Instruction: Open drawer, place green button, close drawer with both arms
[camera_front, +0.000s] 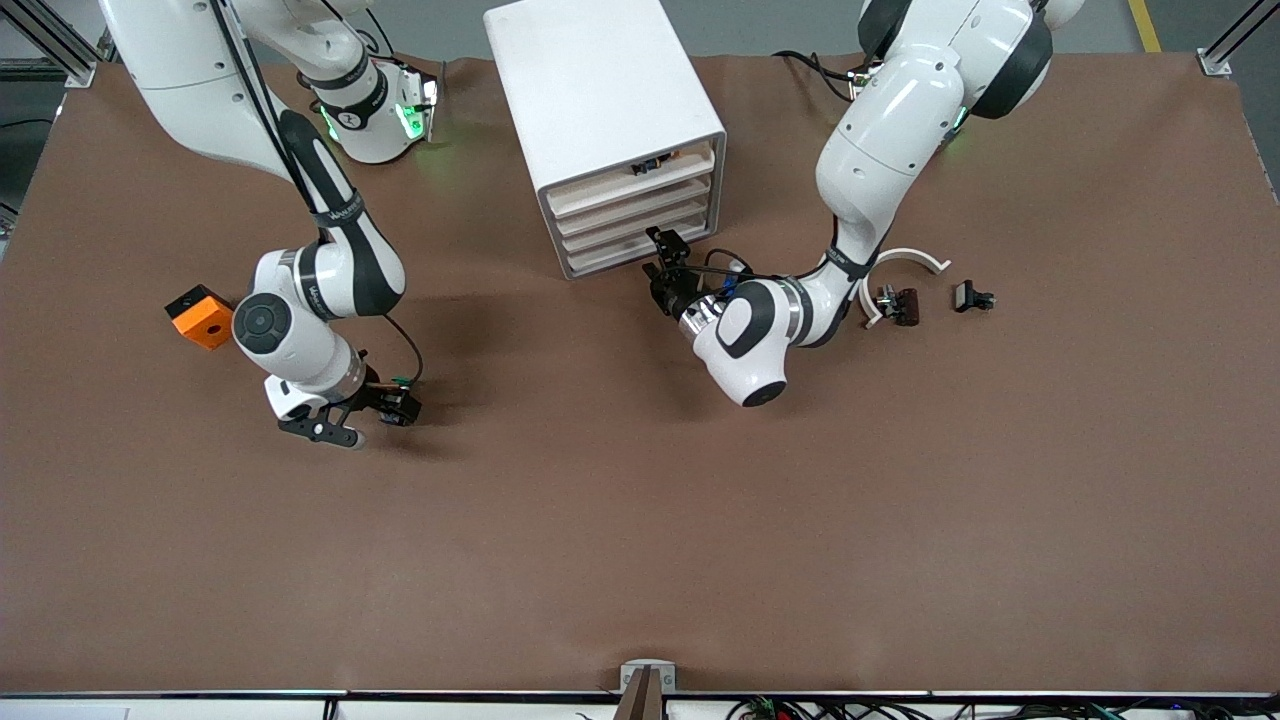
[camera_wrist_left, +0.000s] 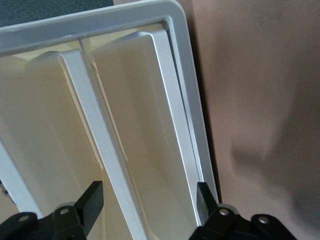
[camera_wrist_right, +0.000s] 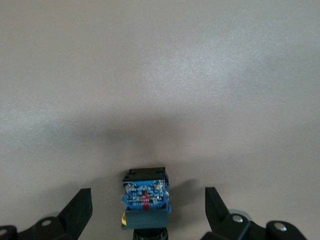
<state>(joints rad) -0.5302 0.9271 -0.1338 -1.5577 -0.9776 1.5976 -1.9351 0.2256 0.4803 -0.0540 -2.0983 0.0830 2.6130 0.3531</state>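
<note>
The white cabinet (camera_front: 600, 100) stands at the middle of the table near the arms' bases, its four drawers facing the front camera. My left gripper (camera_front: 667, 262) is open at the front of the second-lowest drawer (camera_front: 610, 255), at its end toward the left arm. In the left wrist view its fingers (camera_wrist_left: 91, 201) straddle that drawer's white front lip (camera_wrist_left: 172, 150). My right gripper (camera_front: 358, 413) is open, low over the table toward the right arm's end. The button (camera_wrist_right: 145, 202) lies on the table between its fingers (camera_wrist_right: 80, 209), blue-specked dark body showing, cap hidden.
An orange cube (camera_front: 203, 316) lies beside the right arm's wrist. A white arc (camera_front: 905, 262) and two small dark clip pieces (camera_front: 897, 305) (camera_front: 972, 297) lie toward the left arm's end. Small parts show in the top drawer (camera_front: 648, 165).
</note>
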